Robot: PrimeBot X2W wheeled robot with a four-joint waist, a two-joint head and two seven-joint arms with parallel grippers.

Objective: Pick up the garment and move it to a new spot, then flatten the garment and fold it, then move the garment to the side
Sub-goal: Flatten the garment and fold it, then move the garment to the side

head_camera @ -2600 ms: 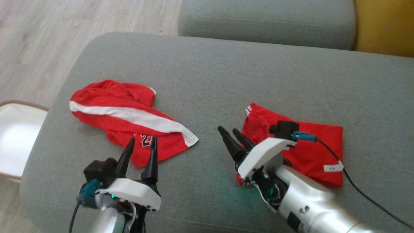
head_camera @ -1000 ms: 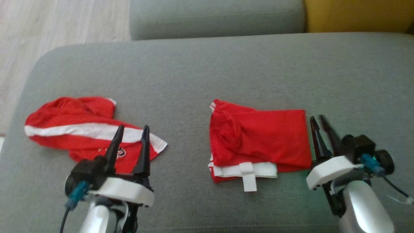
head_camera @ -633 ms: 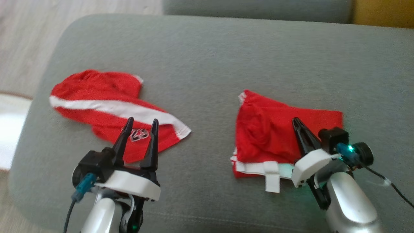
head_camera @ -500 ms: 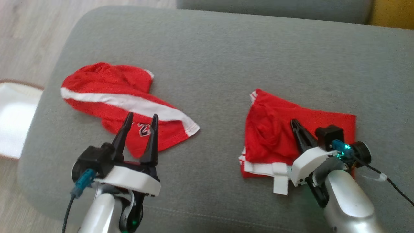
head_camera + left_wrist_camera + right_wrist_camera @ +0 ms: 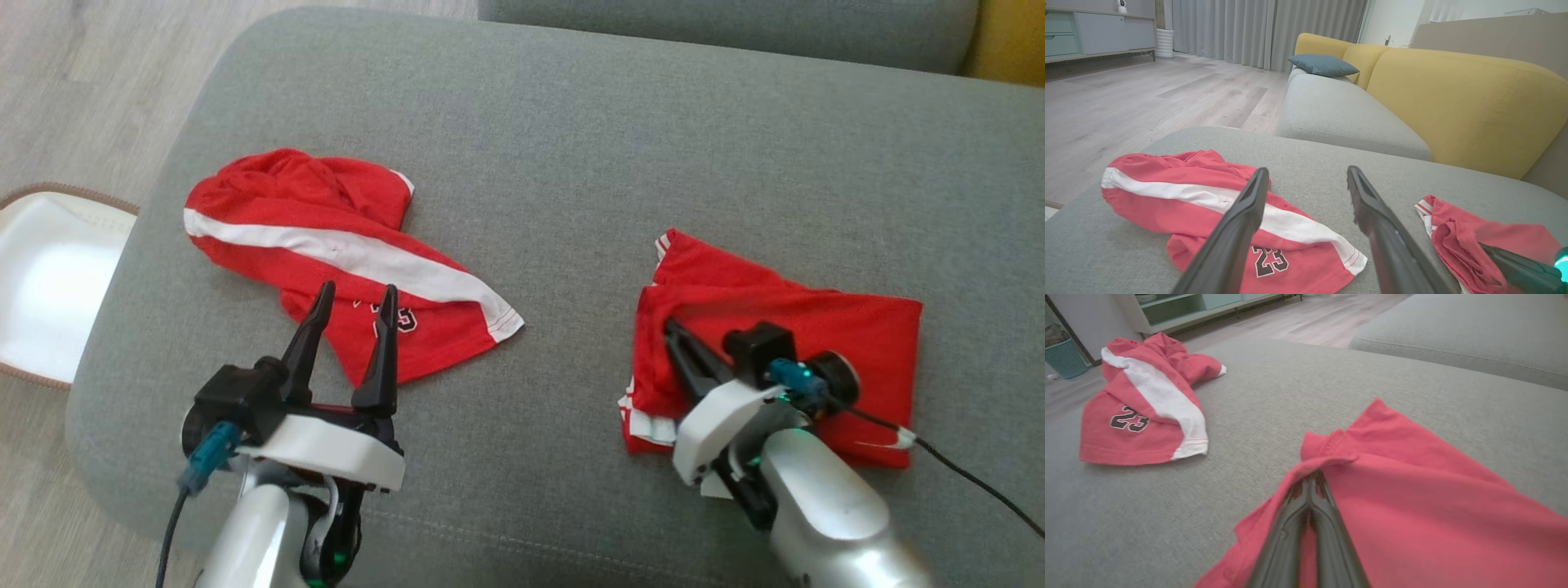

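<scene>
The garment [image 5: 824, 335] is red, folded into a rough rectangle on the right half of the grey sofa seat [image 5: 539, 155]. My right gripper [image 5: 672, 326] lies across its left part, shut, with the tips buried in a raised fold of the cloth. From the right wrist, the garment [image 5: 1412, 506] humps up over the right gripper [image 5: 1311, 476]. My left gripper [image 5: 357, 289] hangs open over the near edge of a second red garment [image 5: 326, 245] with a white stripe and the number 23, not touching it. The left wrist view shows the left gripper [image 5: 1308, 171] wide open.
A white tub [image 5: 45, 278] stands on the wooden floor off the seat's left end. Another grey seat [image 5: 1343, 114] and yellow backrests [image 5: 1457, 106] lie beyond. A black cable [image 5: 971, 482] trails from my right wrist across the seat.
The head camera has swung. My right gripper has shut and gone from the garment's middle across to its left part. The cloth there has been drawn smoother, my right gripper hiding most of the white band.
</scene>
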